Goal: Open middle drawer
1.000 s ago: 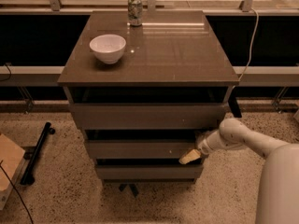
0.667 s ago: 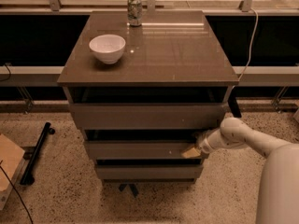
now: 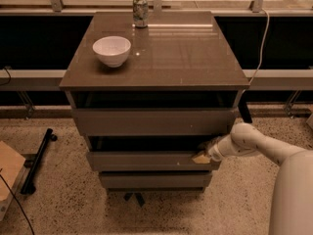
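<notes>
The robot's pale arm (image 3: 264, 148) reaches in from the lower right, and its gripper (image 3: 202, 156) sits at the top edge of the middle drawer (image 3: 142, 161), near that drawer's right end. The gripper is about half open.

The cabinet (image 3: 195, 58) has three drawers. The bottom drawer (image 3: 155, 180) is the slimmest and sits just above the speckled floor (image 3: 73, 204). The middle drawer is directly over it, and the top drawer (image 3: 154, 122) has the tallest front. A dark gap shows above the middle front, and the drawer is partway out.

The front is flat and has no handle, so the upper lip is the only likely place to hold it — right where the gripper is. The panel looks stiff and smooth. Hooking behind the lip should serve better than squeezing, which could slip off. The drawer looks shallow and probably light, and should slide straight out. Because the hold is near one end, though, an uneven pull could skew it in its runners.

On the glossy top stand one white bowl (image 3: 112, 50) at the left and, farther back, one can (image 3: 140, 11) — both well away from the arm.
</notes>
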